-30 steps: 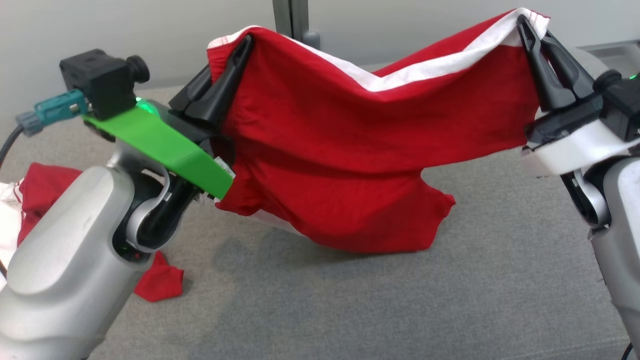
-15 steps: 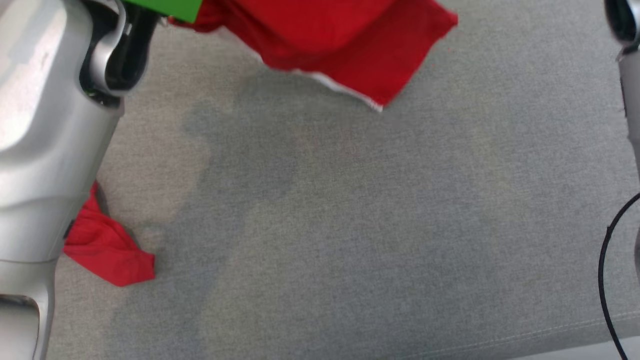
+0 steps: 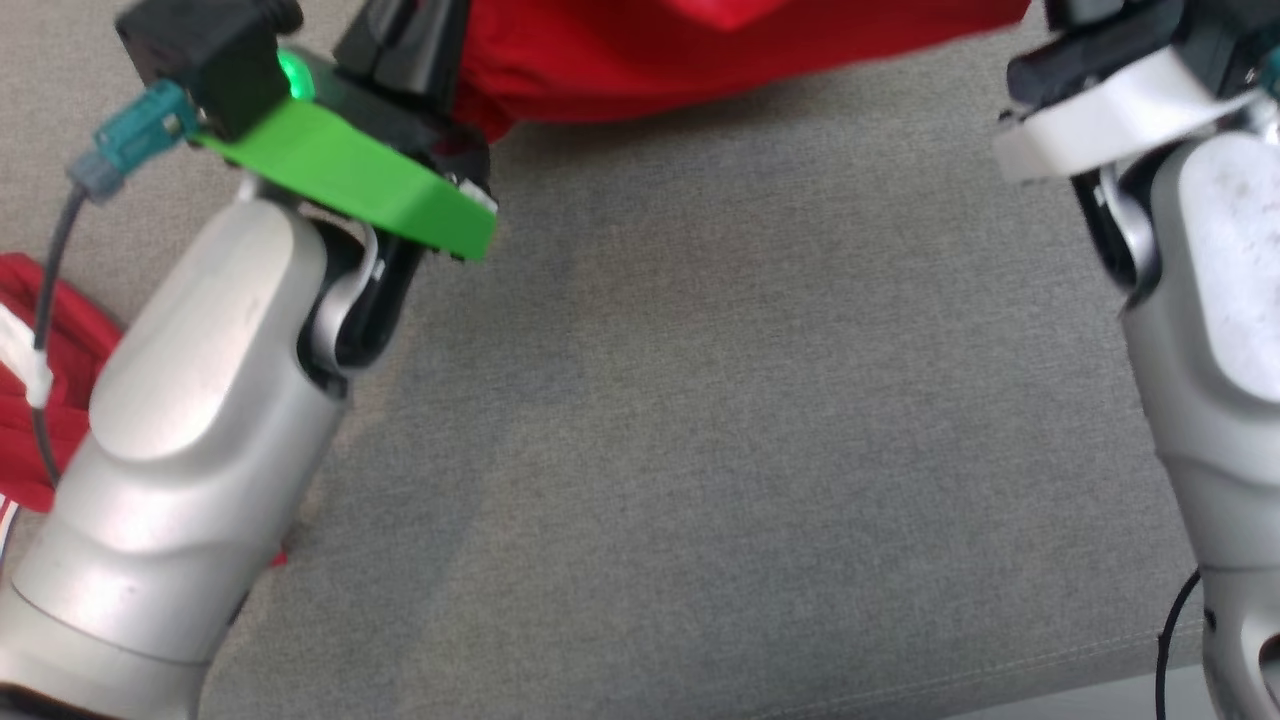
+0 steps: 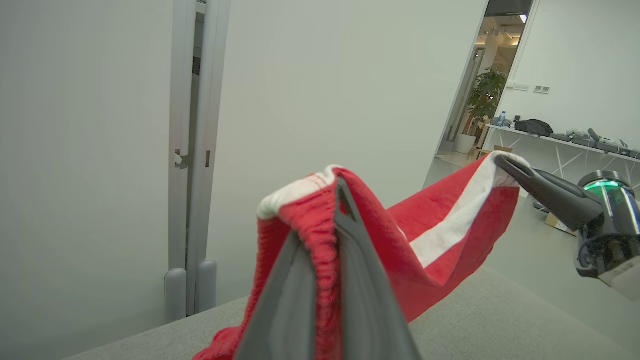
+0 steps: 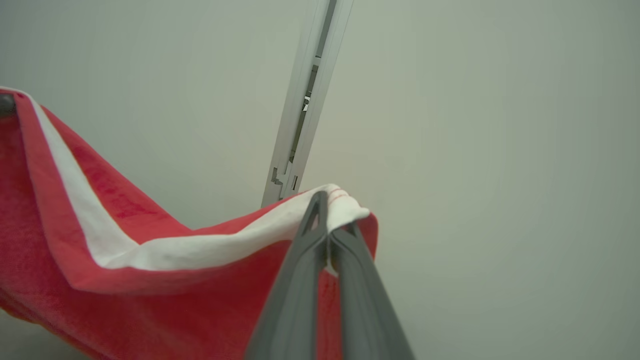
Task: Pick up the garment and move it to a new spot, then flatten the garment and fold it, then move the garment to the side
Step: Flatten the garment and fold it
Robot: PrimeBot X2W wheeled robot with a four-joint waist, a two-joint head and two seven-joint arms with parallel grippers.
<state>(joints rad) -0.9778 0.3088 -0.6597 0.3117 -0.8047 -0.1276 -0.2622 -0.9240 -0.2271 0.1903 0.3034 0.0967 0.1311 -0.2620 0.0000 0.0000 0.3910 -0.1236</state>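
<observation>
The garment (image 4: 440,235) is red cloth with a white band (image 5: 165,255). It hangs stretched between my two grippers above the grey cushion surface (image 3: 760,420). My left gripper (image 4: 341,195) is shut on the gathered red edge at one end. My right gripper (image 5: 326,212) is shut on the white-banded corner at the other end, and the left wrist view shows it too (image 4: 502,162). In the head view the garment's lower part (image 3: 700,50) runs along the top edge between both wrists. The fingertips are cut off there.
Another red and white cloth (image 3: 30,400) lies at the far left, partly behind my left forearm (image 3: 190,430). The cushion's front seam (image 3: 1000,675) runs along the lower right. A pale wall with a door frame (image 4: 192,150) stands behind.
The head camera has tilted down, so the whole picture has shifted. Both grippers keep their grip. The garment's lower part already hung above the surface a second ago.
</observation>
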